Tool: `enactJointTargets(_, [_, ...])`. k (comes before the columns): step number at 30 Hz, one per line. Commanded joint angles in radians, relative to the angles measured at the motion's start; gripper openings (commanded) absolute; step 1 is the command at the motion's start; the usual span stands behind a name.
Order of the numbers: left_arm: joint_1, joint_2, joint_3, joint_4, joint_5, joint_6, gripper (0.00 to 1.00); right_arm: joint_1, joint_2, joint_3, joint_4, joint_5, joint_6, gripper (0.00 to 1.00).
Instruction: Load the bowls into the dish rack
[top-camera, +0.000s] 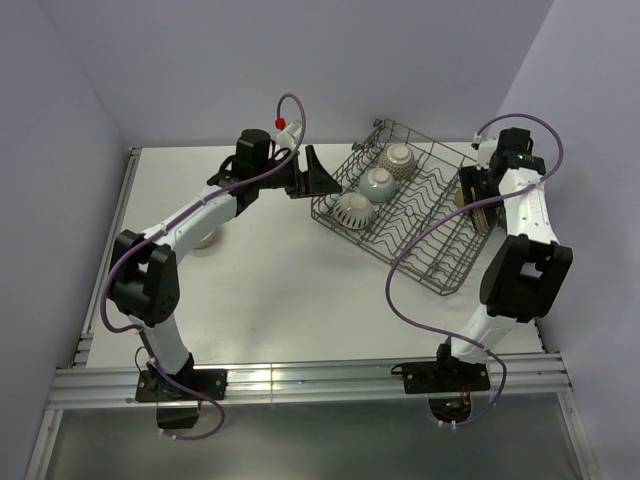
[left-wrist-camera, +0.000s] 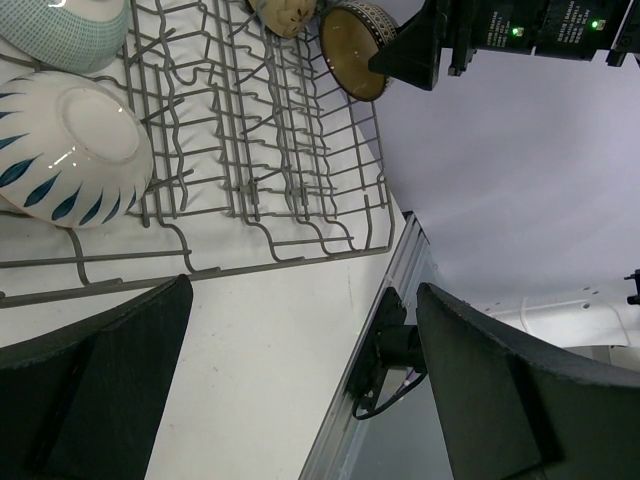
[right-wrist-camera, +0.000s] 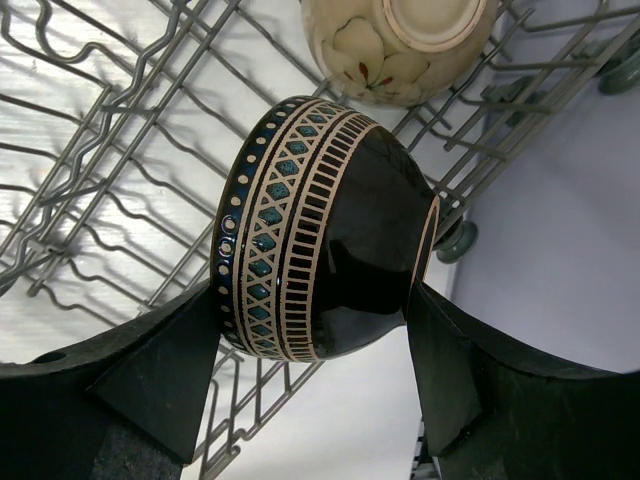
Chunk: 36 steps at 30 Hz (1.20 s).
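Dish rack (top-camera: 432, 240) – grey wire, rectangular, with wavy rails and upright tines. It sits on the matte white table (top-camera: 260, 295), toward the far right.

Three bowls lie in its left rows, all glazed ceramic with their round foot rings showing:
- cream bowl (top-camera: 398, 157), brown dotted pattern on its side, at the far end
- teal bowl (top-camera: 378, 183), fine grid texture
- white bowl (left-wrist-camera: 70, 145), dark blue leaf strokes, nearest the rack's corner

Right gripper (right-wrist-camera: 310, 345): black fingers closed on a dark bowl (right-wrist-camera: 330, 230), one pad at the rim side and one at the foot. The bowl is glossy black with tan and teal geometric bands below the rim. The left wrist view shows a tan inside. It is held on edge over the rack's right end, just beside a cream bowl with a painted flower. Whether it touches the wire is hidden.

Left gripper (left-wrist-camera: 300, 400): fingers spread wide, nothing between them, at the rack's left edge and facing it.

A pale round thing (top-camera: 207, 238) sits on the table under the left arm – mostly covered and too small to identify. The teal and flower-painted bowls are cut off at the frame edge in the left wrist view.
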Motion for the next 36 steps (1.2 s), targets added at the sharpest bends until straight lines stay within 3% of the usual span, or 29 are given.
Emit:
enactJointTargets(1, [0.003, -0.029, 0.009, 0.014, 0.005, 0.014, 1.0, 0.024, -0.005, -0.001, 0.112, 0.077, -0.032, 0.0])
enactJointTargets(14, [0.017, -0.034, -0.002, 0.023, 0.026, 0.011, 1.0, 0.108, 0.009, -0.07, 0.227, 0.247, -0.109, 0.0])
enactJointTargets(36, [0.035, -0.017, -0.021, 0.073, 0.074, -0.017, 0.99, 0.177, 0.09, -0.083, 0.281, 0.331, -0.164, 0.0])
